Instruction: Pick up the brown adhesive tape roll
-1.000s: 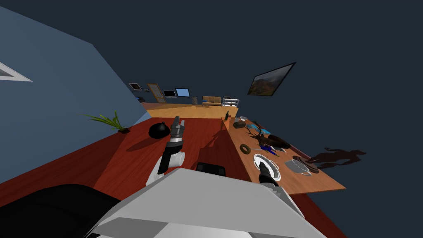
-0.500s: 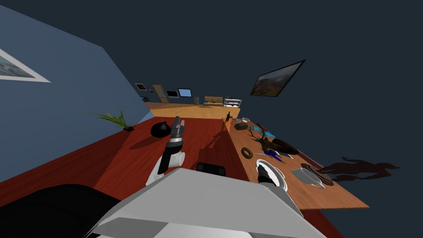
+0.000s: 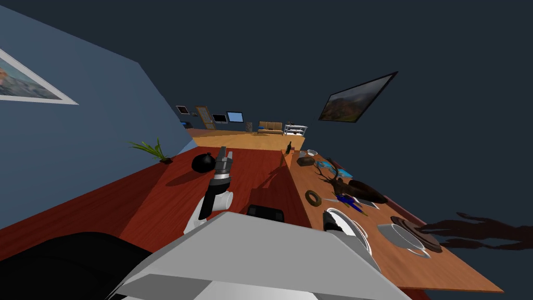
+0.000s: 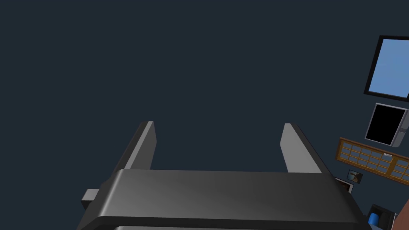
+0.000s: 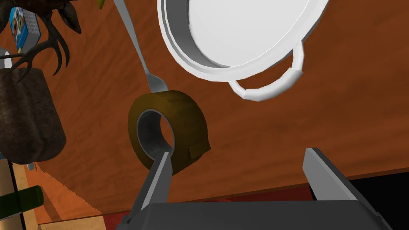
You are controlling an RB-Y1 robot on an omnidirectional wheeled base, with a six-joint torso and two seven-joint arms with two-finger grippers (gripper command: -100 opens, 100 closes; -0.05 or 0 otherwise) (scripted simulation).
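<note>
Offset to one side is what the coming move turns on. The brown tape roll (image 5: 167,127) lies flat on the tabletop (image 5: 327,104) with its hole facing up. It is not between the fingers of the right pincer (image 5: 238,153). In the right wrist view one fingertip (image 5: 161,175) overlaps the roll's near rim, and I cannot tell whether it touches. The fingers stand wide apart and hold nothing.

In the head view the roll lies just beyond the right pincer and a little to its left, near the tabletop's left edge. I judge the next move to be a short shift left and forward before closing across the ring's wall. The roll is round, so it has no long axis to line up with.

The right arm is much the nearer. The left pincer (image 4: 217,139), also apart and empty, hangs over the red floor (image 3: 172,198), well apart from the tabletop.

The right wrist view adds close detail: a fork (image 5: 137,56) with its tines reaching the roll's far rim, and a white pan (image 5: 207,72) just beyond. A careless close could nudge the fork. The head view adds the wider layout, showing how the roll sits relative to both arms.
</note>
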